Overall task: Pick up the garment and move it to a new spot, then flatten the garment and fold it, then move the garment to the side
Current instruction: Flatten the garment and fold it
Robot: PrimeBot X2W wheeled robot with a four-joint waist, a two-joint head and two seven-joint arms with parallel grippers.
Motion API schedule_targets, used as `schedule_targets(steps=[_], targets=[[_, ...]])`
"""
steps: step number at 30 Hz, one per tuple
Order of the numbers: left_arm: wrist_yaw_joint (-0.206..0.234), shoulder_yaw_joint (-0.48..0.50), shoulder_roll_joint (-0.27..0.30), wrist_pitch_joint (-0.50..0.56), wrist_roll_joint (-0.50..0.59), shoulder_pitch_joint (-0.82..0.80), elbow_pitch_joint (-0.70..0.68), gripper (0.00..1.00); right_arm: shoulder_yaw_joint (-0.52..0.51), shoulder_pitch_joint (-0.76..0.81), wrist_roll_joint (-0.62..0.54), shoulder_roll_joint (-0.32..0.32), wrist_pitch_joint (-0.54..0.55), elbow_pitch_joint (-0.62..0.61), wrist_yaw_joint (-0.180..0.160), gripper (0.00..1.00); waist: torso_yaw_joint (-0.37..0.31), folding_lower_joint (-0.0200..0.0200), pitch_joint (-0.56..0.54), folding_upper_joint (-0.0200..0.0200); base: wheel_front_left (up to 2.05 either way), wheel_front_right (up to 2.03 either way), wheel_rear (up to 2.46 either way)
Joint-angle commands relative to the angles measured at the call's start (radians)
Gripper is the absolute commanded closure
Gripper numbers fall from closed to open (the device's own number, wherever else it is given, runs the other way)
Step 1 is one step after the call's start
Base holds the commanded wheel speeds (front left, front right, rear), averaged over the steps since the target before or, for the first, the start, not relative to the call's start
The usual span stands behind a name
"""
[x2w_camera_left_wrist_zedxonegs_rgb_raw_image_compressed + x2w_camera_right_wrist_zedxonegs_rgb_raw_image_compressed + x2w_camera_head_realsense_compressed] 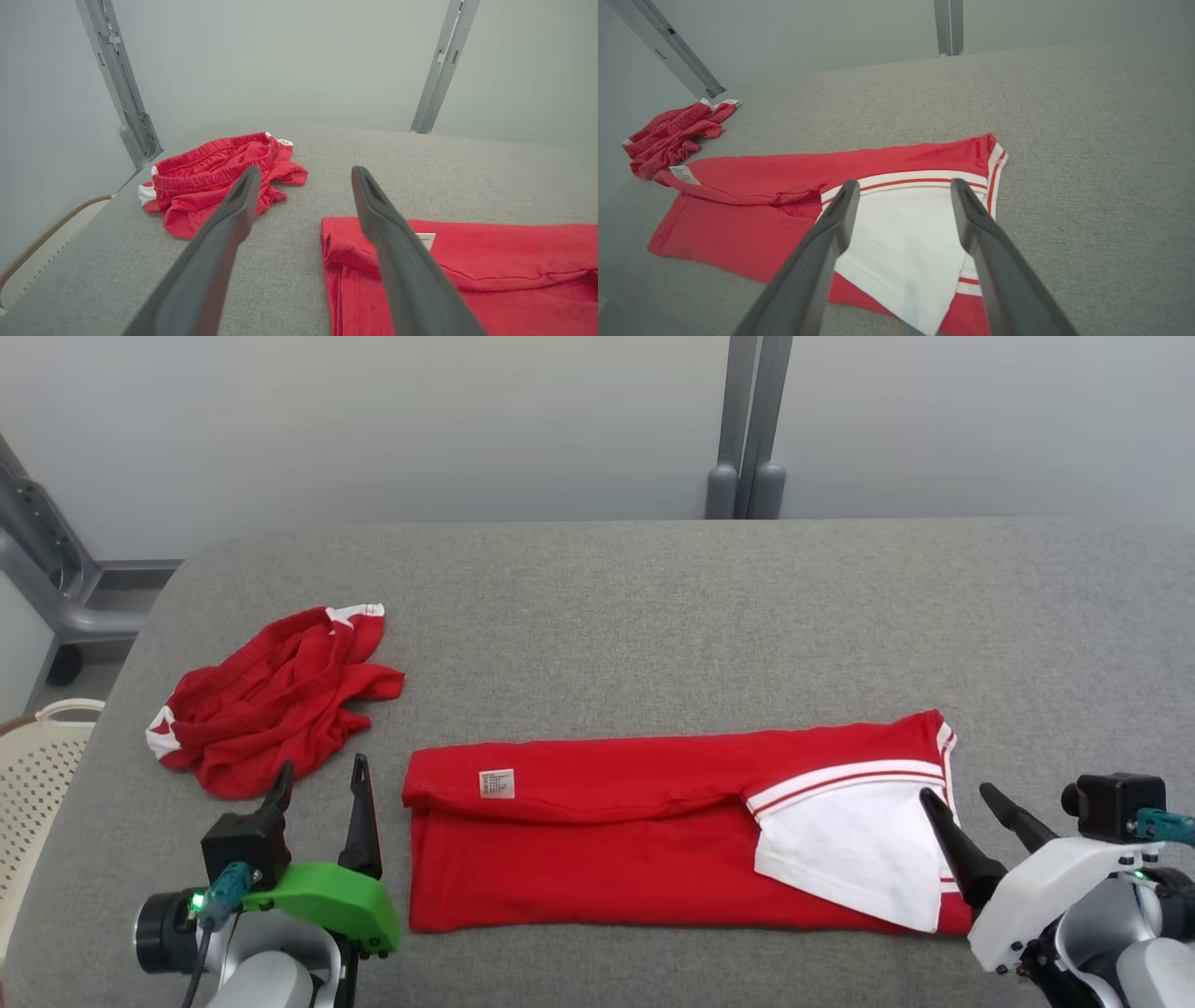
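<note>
1. The left arm sat low at the near-left corner of the grey, felt-like fabric worktop (653, 616), with a green plastic bracket over its wrist. The left fingers (360, 812), long, dark and tapered, pointed away across the surface. They stood spread wide with nothing between them, over bare cloth just beside the shirt's left end.
2. The right arm came in from the near-right corner under a white shell. The right fingers (954, 845) leaned away and to the left, their tips over the shirt's right end. They too were spread wide and gripped nothing; in the right wrist view they (822, 242) framed the white panel.
3. The folded red knit shirt with a white panel (607, 840) lay flat on the near half of the worktop, between the two arms. It made a long band, its long axis running left to right, roughly parallel to the near edge. The striped end pointed right and the end with the small white care label (496, 783) pointed left.
4. Its far long edge was turned over toward me in a soft, slightly wavy flap. The white panel formed a smooth wedge trimmed with red and white ribbed stripes. The red cloth looked matte and lightly creased.
5. A crumpled pair of red shorts with white trim and a gathered elastic waistband (271, 700) lay bunched at the left, apart from the shirt.
6. A cream perforated plastic basket (37, 775) stood off the worktop's left edge, and a grey metal post (747, 429) rose behind.
</note>
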Motion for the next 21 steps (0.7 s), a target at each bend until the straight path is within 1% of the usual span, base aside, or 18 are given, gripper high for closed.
schedule_targets(steps=[1,6,9,10,11,13,17,19,21], targets=[[0.003,0.016,-0.007,-0.011,-0.014,0.033,-0.021,0.0,-0.021,0.017,-0.023,0.032,-0.028,0.01,0.0,0.0,-0.003,0.0,-0.019,-0.0001,0.0,0.0,0.0],[-0.002,0.089,-0.04,-0.025,-0.061,0.103,-0.095,0.0,-0.086,0.025,-0.085,0.139,-0.113,0.03,0.0,0.0,0.0,0.0,-0.041,-0.0001,0.0,0.0,0.0],[-0.014,0.132,-0.059,-0.027,-0.067,0.144,-0.14,0.0,-0.116,0.036,-0.109,0.181,-0.153,0.032,0.0,0.0,0.003,0.0,-0.053,-0.0001,0.0,0.0,0.0],[-0.023,0.146,-0.063,-0.026,-0.062,0.161,-0.153,0.0,-0.122,0.037,-0.119,0.191,-0.167,0.03,0.0,0.0,0.003,0.0,-0.057,-0.0001,0.0,0.0,0.0],[-0.04,0.17,-0.077,-0.026,-0.061,0.2,-0.173,0.0,-0.132,0.04,-0.138,0.209,-0.197,0.03,0.0,0.0,0.003,0.0,-0.064,-0.0001,0.0,0.0,0.0],[-0.065,0.18,-0.081,-0.026,-0.056,0.231,-0.183,0.0,-0.132,0.048,-0.159,0.222,-0.224,0.031,0.0,0.0,0.005,0.0,-0.071,-0.0001,0.0,0.0,0.0],[-0.108,0.183,-0.064,-0.026,-0.04,0.281,-0.18,0.0,-0.115,0.062,-0.207,0.236,-0.26,0.036,0.0,0.0,0.01,0.0,-0.082,-0.0001,0.0,0.0,0.0],[-0.118,0.174,-0.057,-0.026,-0.029,0.303,-0.183,0.0,-0.1,0.072,-0.226,0.244,-0.268,0.039,0.0,0.0,0.013,0.0,-0.085,-0.0001,0.0,0.0,0.0],[-0.119,0.164,-0.046,-0.026,-0.017,0.317,-0.184,0.0,-0.071,0.087,-0.276,0.235,-0.269,0.044,0.0,0.0,0.02,0.0,-0.088,-0.0001,0.0,0.0,0.0]])
